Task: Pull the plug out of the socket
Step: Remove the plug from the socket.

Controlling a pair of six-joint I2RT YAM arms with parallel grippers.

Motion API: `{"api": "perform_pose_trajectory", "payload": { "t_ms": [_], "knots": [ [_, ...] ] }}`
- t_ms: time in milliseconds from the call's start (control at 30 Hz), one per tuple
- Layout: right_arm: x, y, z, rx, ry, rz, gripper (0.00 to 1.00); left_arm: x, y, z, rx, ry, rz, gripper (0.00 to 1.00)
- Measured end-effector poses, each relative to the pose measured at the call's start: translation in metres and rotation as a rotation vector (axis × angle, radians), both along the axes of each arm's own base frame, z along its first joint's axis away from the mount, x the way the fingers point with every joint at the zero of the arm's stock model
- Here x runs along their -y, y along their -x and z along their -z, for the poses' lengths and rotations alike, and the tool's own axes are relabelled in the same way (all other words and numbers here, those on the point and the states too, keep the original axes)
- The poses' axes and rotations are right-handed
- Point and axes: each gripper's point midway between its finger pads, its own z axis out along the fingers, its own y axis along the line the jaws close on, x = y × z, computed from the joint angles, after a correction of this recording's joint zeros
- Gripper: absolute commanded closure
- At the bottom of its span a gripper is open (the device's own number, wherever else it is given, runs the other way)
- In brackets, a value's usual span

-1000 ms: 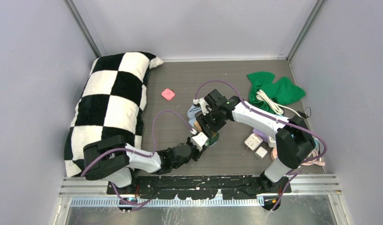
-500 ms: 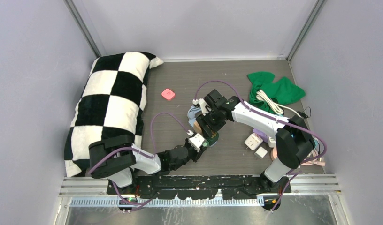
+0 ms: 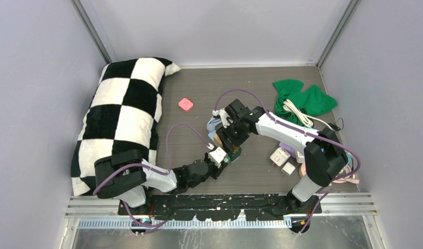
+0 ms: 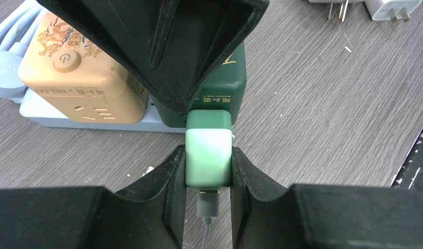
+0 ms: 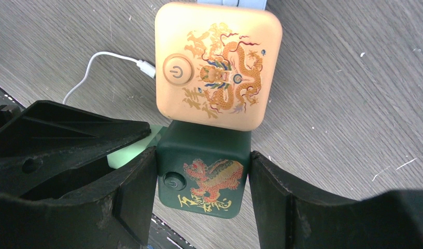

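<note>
1. One pale green plug (image 4: pixel 208 150) sits with its front end against the side face of the green socket cube (image 4: pixel 222 88), near the middle of the worktop (image 3: pixel 261 83). It is not yet pulled away.
2. One grey cable (image 4: pixel 208 207) leaves the back of the plug.
3. There are two socket cubes: the green one and an orange socket cube (image 4: pixel 80 67). They touch side by side on one blue base (image 4: pixel 54 111), and each carries a dragon print and a round button.
4. There are two arms. The left pincer (image 4: pixel 208 171) pinches the plug, one finger on each flank. The right pincer (image 5: pixel 204 181) clamps the green socket cube from above, with its fingers pressed on two opposite sides.
5. Two white chargers (image 3: pixel 280 155) lie close together to the right of the cubes, prongs showing.
6. One green cloth (image 3: pixel 308 98) lies at the far right, with a white cord coiled on it.
7. One small pink tile (image 3: pixel 185 104) lies apart, near one checkered pillow (image 3: pixel 124 114) along the left wall.
</note>
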Motion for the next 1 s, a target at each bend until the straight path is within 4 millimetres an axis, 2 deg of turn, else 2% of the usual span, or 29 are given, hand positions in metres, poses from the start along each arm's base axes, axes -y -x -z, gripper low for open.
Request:
{"api": "perform_pose_trajectory", "payload": {
  "t_ms": [167, 467, 800, 1000],
  "knots": [
    [0.0004, -0.0004, 0.0001, 0.003, 0.002, -0.002, 0.83, 0.0025, -0.0004, -0.0011, 0.012, 0.021, 0.005, 1.0],
    [0.0, -0.0001, -0.0001, -0.001, -0.001, 0.0, 0.84, 0.0017, 0.0021, -0.0057, -0.016, -0.078, 0.03, 1.0],
    [0.0015, -0.0011, 0.0006, 0.005, 0.01, -0.007, 0.84, 0.0054, -0.0005, 0.0001, 0.0, -0.014, 0.013, 1.0],
    [0.0019, -0.0012, 0.0005, 0.003, 0.011, -0.006, 0.84, 0.0057, -0.0001, -0.0045, -0.013, -0.084, 0.027, 1.0]
  ]
}}
